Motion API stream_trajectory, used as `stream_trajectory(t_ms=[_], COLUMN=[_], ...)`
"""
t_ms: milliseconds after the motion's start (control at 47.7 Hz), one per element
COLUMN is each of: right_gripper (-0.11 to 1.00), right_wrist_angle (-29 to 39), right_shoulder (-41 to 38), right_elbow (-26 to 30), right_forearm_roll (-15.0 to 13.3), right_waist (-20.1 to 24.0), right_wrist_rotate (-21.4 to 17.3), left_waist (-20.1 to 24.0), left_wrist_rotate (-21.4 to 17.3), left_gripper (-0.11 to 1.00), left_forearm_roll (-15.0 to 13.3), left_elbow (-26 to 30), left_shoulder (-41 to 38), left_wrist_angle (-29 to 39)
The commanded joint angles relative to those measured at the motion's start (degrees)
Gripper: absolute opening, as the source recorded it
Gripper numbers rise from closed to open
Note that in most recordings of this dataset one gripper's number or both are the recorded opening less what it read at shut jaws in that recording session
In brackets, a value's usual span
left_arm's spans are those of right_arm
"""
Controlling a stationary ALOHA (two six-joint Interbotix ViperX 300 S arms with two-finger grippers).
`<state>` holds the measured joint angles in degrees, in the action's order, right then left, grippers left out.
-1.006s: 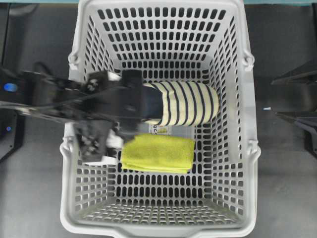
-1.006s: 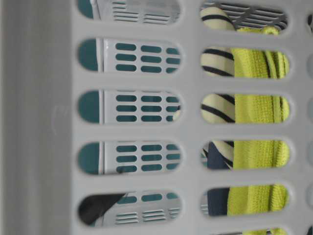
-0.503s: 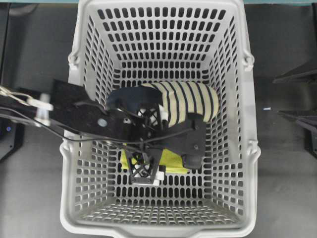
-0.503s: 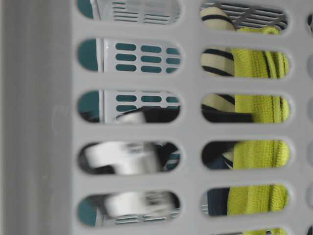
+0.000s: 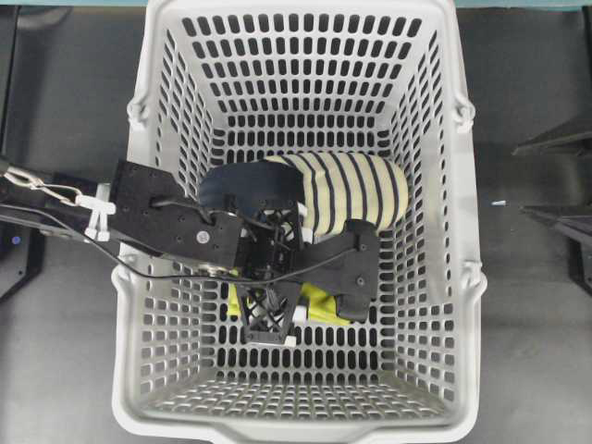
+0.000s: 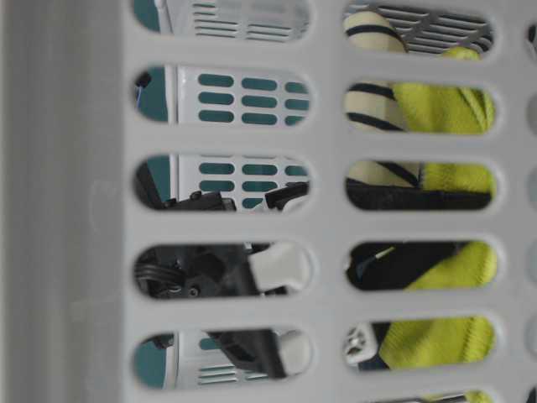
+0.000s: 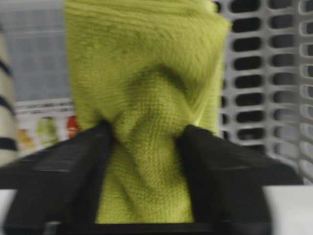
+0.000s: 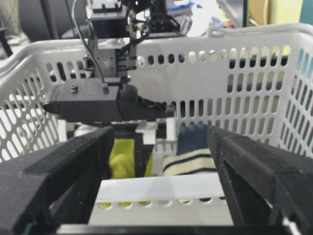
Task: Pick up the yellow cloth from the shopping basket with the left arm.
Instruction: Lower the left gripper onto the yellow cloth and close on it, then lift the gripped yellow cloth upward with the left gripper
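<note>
We see the cloth (image 7: 146, 122) down on the floor of the basket (image 5: 305, 37), near the middle. It is bunched up and pinched between the two black fingers (image 7: 73, 166) of the left claw (image 5: 268, 310). From above, only a small yellow bit (image 5: 324, 303) peeks out from under the arm. The left arm (image 5: 166, 227) reaches in over the basket's left wall and covers most of the cloth. Just beside the cloth lies a striped slipper (image 5: 347, 190), and the arm hides part of its dark end. The right claw (image 8: 161, 161) is outside the basket, well apart from the cloth. Its fingers (image 8: 58, 171) are spread wide and hold nothing.
</note>
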<state>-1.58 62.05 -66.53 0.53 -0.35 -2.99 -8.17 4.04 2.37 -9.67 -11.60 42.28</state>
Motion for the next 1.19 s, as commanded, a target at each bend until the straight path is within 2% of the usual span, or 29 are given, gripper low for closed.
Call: stream_trajectory(t_ms=[0,63,105,294,545,692,839,1174], right_gripper=[0.74,0.74,0.74,0.74,0.74,0.74,0.74,0.74], right_wrist_angle=[-0.5,-0.5,-0.5,-0.5,-0.6,-1.1,-1.5,-1.4], right_shoulder=[-0.3,-0.3,-0.3,-0.2,-0.2,-0.2,-0.2,-0.2], right_elbow=[0.4,0.4,0.4,0.3,0.0,-0.1,-0.1,-0.1], right_forearm_roll=[0.2,0.2,0.2,0.2,0.2,0.2,0.2,0.2], right_waist=[0.0,0.0,-0.1,0.0,0.0,0.0,0.0,0.0], right_wrist_rotate=[0.0,-0.1,-0.1,-0.1,-0.1,-0.1,-0.1,-0.1], left_waist=[0.0,0.0,0.1,0.2,0.2,0.4,1.2,1.9], left_wrist_rotate=[0.0,-0.1,-0.1,-0.1,-1.3,-3.2,-4.0,-3.9], left_gripper=[0.36,0.22,0.17,0.17,0.17,0.17,0.17,0.17], left_forearm_roll=[0.2,0.2,0.2,0.2,0.2,0.2,0.3,0.3], left_elbow=[0.5,1.3,2.2,9.8,27.4,34.6,36.1,35.9], left_shoulder=[0.7,1.5,2.1,5.3,6.8,6.4,5.5,5.3], left_wrist_angle=[0.4,1.1,1.7,8.3,25.0,32.3,35.8,35.8])
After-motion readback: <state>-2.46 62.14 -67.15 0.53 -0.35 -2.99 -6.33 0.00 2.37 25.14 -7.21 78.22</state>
